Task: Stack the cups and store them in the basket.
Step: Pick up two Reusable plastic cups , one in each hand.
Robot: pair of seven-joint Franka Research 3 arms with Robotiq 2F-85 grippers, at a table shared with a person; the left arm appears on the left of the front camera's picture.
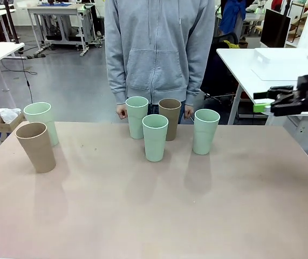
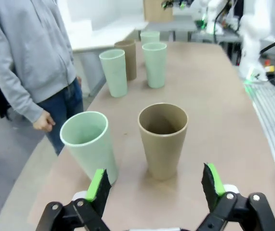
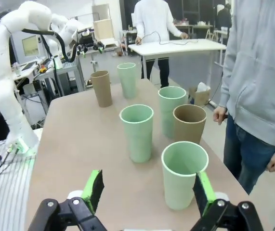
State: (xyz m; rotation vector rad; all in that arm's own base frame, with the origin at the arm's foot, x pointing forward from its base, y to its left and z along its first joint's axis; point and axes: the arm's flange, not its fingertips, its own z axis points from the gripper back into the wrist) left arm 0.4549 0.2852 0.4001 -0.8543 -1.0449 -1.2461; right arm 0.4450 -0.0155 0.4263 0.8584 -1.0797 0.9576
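Pinkish-beige surface (image 1: 240, 205), a person in a grey hoodie (image 1: 159, 48) behind it, hands (image 1: 122, 112) seemingly at its far edge. Six tall matte tapered cups (image 1: 155, 136) stand upright (four mid-surface, two at left). Left jaws gape wide, empty, facing a tan cup (image 2: 163, 139); right jaws likewise, but facing a pale green one.

lighting even, diffuse overhead, fairly bright in all 3 views, no hard glare. front: cups (image 1: 155, 137) throw only faint soft shadows toward cam on the matte table (image 1: 154, 216); fg sharp, bg a bit soft. wrist views: wide-angle, straight lines bend near the edges. left wrist pic softer overall; left hand (image 2: 154, 178) close to lens, its green pads (image 2: 98, 183) slightly blurry. right wrist pic crisper.
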